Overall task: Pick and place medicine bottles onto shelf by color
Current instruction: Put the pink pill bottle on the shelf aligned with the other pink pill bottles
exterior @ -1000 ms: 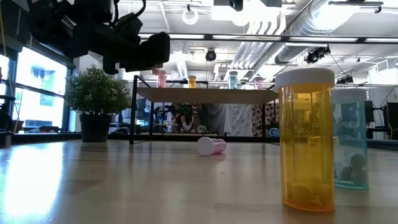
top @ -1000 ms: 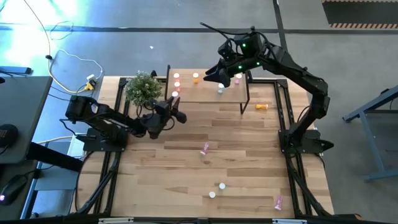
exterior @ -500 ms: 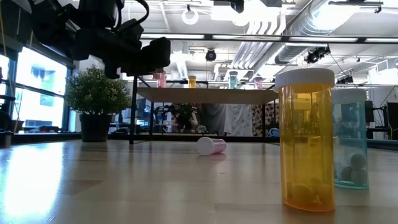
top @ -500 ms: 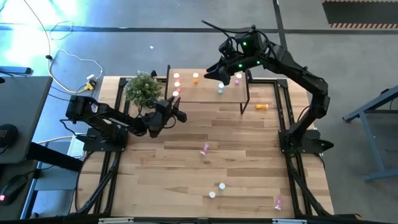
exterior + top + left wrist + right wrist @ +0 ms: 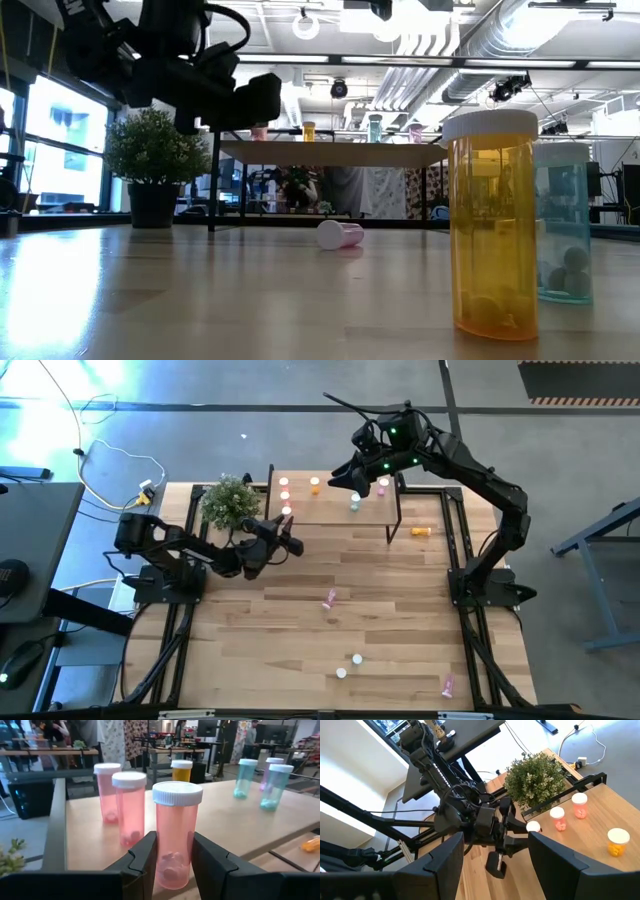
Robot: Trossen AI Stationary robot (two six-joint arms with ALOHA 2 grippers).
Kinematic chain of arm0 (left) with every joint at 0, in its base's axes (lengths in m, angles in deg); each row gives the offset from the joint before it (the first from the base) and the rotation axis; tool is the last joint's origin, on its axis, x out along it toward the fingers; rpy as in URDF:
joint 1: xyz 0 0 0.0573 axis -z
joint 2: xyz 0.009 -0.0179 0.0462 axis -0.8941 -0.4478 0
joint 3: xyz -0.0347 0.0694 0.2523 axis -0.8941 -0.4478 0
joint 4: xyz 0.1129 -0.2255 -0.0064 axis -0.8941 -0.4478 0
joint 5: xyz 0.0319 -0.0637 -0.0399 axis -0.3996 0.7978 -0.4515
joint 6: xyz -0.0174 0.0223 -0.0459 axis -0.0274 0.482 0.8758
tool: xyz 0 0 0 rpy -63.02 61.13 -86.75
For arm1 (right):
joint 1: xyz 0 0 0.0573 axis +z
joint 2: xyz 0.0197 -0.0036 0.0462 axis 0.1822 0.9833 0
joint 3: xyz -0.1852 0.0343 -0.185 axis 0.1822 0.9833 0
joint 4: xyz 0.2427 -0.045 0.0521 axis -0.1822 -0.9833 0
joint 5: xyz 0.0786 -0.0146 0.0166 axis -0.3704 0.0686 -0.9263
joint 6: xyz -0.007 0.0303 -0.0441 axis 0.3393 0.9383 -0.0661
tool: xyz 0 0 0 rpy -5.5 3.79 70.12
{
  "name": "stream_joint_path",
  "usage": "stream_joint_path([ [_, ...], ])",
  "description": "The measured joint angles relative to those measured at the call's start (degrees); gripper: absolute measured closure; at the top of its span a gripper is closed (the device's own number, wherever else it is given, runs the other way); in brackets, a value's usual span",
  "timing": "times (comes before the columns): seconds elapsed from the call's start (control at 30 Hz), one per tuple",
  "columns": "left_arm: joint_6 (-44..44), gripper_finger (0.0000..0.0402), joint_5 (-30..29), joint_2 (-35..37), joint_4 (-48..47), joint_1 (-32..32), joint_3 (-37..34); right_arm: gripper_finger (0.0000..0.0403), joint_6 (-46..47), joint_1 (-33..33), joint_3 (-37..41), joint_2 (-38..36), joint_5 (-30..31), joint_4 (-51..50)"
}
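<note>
**A:** Starting at my left, what did you have?

**B:** The potted plant (image 5: 229,501) stood on the counter (image 5: 300,630) by the shelf (image 5: 335,508). My left gripper (image 5: 172,857) was at the shelf's near-left corner, its fingers (image 5: 145,862) clamped on a pink bottle (image 5: 175,832), upright, beside two other pink ones (image 5: 129,807).

**A:** And further right?

**B:** An orange bottle (image 5: 315,484) and pale green ones (image 5: 272,785) stood on the shelf. The right gripper (image 5: 352,473) hovered over the shelf, fingers (image 5: 447,865) partly open, holding nothing. An orange bottle (image 5: 421,531) lay on the counter right of the shelf; more bottles lay scattered nearer me.
</note>
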Motion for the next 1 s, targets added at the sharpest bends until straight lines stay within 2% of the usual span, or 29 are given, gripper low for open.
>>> stream_joint_path([
  [0.2, -1.43, 0.0304, -0.73, -1.08, 0.05, -0.71, 0.99, 0.0192, -0.36, 0.0, 0.0, 0.0, -0.01, -0.04],
  [0.37, -1.34, 0.0304, -3.9, -1.37, 0.08, -0.25, 1.03, 0.0192, -1.05, 0.0, 0.0, 0.0, 0.0, -0.22],
  [0.83, 1.15, 0.0304, -2.54, -1.37, -1.23, -0.22, 1.05, 0.0192, -1.05, 0.0, 0.0, 0.02, -0.01, -0.29],
  [1.0, 2.46, 0.0304, -3.9, -1.37, -1.28, -0.26, 1.05, 0.0192, -1.03, 0.0, 0.0, 0.02, -0.01, -0.44],
])
